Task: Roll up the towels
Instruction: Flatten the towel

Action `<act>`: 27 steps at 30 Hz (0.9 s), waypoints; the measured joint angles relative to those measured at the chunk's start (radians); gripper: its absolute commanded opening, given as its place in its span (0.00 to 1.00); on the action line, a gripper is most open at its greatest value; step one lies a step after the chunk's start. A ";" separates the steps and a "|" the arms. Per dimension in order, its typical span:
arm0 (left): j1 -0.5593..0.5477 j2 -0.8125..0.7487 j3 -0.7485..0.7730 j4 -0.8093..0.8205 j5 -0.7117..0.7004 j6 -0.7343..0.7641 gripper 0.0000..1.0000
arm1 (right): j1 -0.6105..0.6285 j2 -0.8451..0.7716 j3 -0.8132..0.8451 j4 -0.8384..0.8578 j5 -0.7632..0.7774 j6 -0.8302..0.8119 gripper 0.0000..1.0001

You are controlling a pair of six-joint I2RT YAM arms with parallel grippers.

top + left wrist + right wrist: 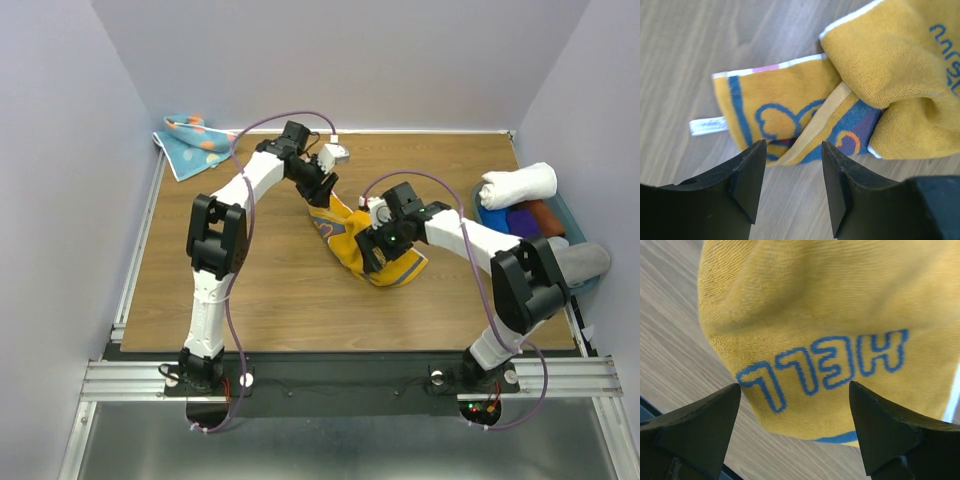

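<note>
Though limp, nubby mustard terry towel (890,65)

Bare bench (265,300) lies open near and left of the bunched yellow towel (347,240) — a blue bin (573,218) crowds the right edge, the dotted blue towel (195,142) the far-left corner.

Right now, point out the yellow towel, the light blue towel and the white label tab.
yellow towel (347,243): top view, yellow fold beside the blue print.
light blue towel (195,147): top view, middle of the dotted cloth.
white label tab (707,126): left wrist view, middle of the tab.
</note>
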 measured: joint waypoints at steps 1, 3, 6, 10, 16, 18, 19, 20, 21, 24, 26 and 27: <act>-0.008 0.014 0.000 -0.001 0.000 0.011 0.60 | 0.017 0.003 -0.002 -0.002 0.011 -0.006 0.90; -0.020 0.040 0.002 -0.002 0.000 0.023 0.60 | 0.040 0.011 -0.005 -0.006 0.028 -0.012 0.83; -0.031 0.075 0.002 -0.005 0.003 0.037 0.60 | 0.051 0.034 -0.007 -0.006 0.052 -0.019 0.69; -0.032 0.099 0.002 -0.006 0.010 0.047 0.42 | 0.052 0.055 -0.047 -0.006 0.075 -0.031 0.42; -0.023 0.104 -0.005 -0.042 0.032 0.085 0.00 | 0.052 0.055 -0.055 -0.007 0.111 -0.039 0.01; -0.012 0.094 -0.029 -0.049 0.046 0.092 0.00 | 0.052 0.050 -0.055 -0.008 0.128 -0.040 0.00; 0.000 0.079 -0.060 -0.051 0.058 0.096 0.00 | 0.052 0.038 -0.056 -0.008 0.139 -0.040 0.01; 0.014 0.060 -0.088 -0.062 0.068 0.101 0.00 | 0.052 0.021 -0.059 -0.011 0.148 -0.040 0.01; 0.031 0.039 -0.113 -0.079 0.076 0.105 0.00 | 0.052 0.000 -0.063 -0.013 0.156 -0.040 0.01; 0.128 -0.119 -0.288 -0.106 0.088 0.145 0.00 | 0.051 -0.072 -0.067 -0.023 0.172 -0.050 0.01; 0.192 -0.226 -0.371 -0.133 0.086 0.170 0.00 | 0.048 -0.119 -0.067 -0.032 0.181 -0.065 0.01; 0.228 -0.284 -0.412 -0.137 0.084 0.185 0.00 | 0.045 -0.130 -0.067 -0.034 0.183 -0.071 0.01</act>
